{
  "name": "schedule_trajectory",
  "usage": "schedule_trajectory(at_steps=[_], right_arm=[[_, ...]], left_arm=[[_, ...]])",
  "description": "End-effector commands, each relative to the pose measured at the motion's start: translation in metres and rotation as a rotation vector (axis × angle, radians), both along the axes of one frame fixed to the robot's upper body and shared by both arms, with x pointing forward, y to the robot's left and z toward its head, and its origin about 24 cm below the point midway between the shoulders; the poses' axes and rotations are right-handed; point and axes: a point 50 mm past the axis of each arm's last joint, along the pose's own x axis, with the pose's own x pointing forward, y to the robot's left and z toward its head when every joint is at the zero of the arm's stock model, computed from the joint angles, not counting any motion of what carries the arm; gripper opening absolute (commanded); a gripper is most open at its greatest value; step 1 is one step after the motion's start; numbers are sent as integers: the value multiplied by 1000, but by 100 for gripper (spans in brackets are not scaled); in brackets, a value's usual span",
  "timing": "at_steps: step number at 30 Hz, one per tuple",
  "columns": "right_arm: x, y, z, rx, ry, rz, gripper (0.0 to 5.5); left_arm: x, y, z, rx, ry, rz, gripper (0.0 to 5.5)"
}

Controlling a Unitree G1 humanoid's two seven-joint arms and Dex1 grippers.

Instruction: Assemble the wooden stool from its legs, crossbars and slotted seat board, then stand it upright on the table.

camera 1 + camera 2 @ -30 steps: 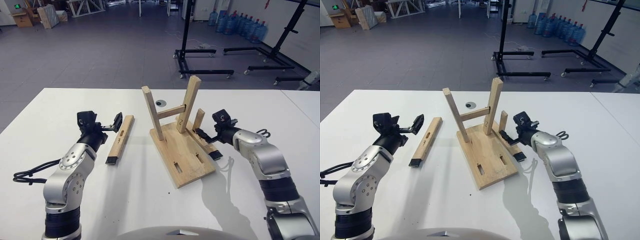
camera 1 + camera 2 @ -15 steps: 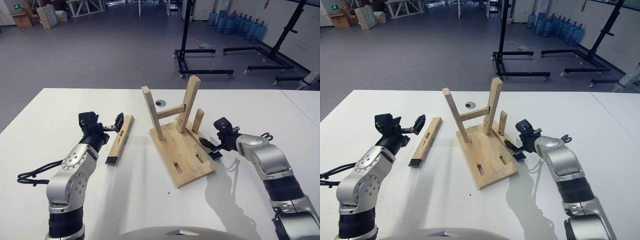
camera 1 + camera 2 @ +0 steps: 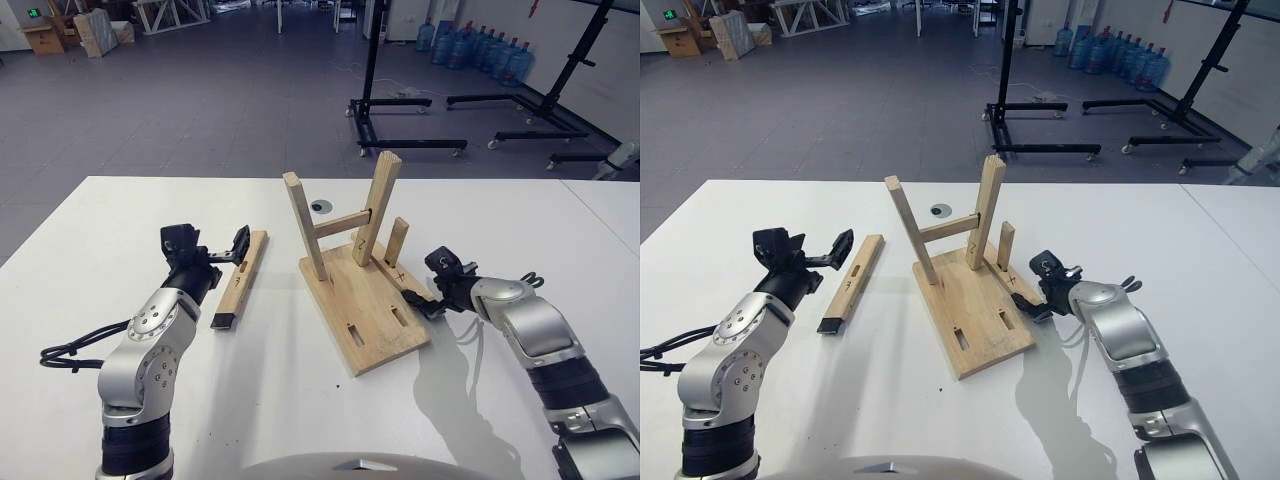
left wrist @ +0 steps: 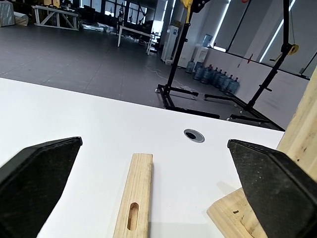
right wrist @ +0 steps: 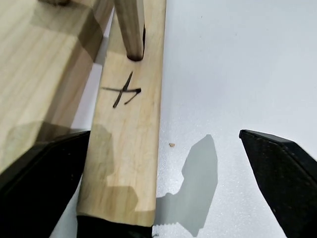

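The white table [image 3: 120, 220] carries everything, and the slotted seat board [image 3: 372, 318] lies flat near its middle, pale wood with 2 short slots cut near the robot-side end. The left arm is bent at the elbow, forearm pointing away from the robot, with the left gripper [image 3: 207, 250] well above the table just beside the far end of a loose leg [image 3: 240, 275]; its jaws are spread wide and grip nothing. The right arm reaches inward from the right, forearm low over the table, and the right gripper [image 3: 428, 288] sits at the board's right edge with its jaws wide apart on either side of the near end of a lying leg [image 5: 124, 163], not closed on it. From the board's far half 2 upright legs [image 3: 305, 225] rise, both tilted, joined partway up by a crossbar [image 3: 340, 224]. The loose leg lies flat left of the board, apart from it, with an oval slot in its face and a black cap at the near end. The lying leg rests against the board's right edge, bears a pen mark [image 5: 121, 91], and a short post [image 3: 397, 240] stands in it
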Motion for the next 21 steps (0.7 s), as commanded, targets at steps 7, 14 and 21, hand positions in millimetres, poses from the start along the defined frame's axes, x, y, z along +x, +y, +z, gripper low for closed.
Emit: schedule_trajectory(at_steps=[7,14,21], right_arm=[[-10,2,-29,44,134,-13,384],[-21,4,-45,100,249,-67,256],[-16,1,-35,114,241,-91,204]], left_arm=[[3,-2,-2,-3,-1,7,540],[5,0,0,2,-8,23,540],[4,2,0,4,-6,32,540]])
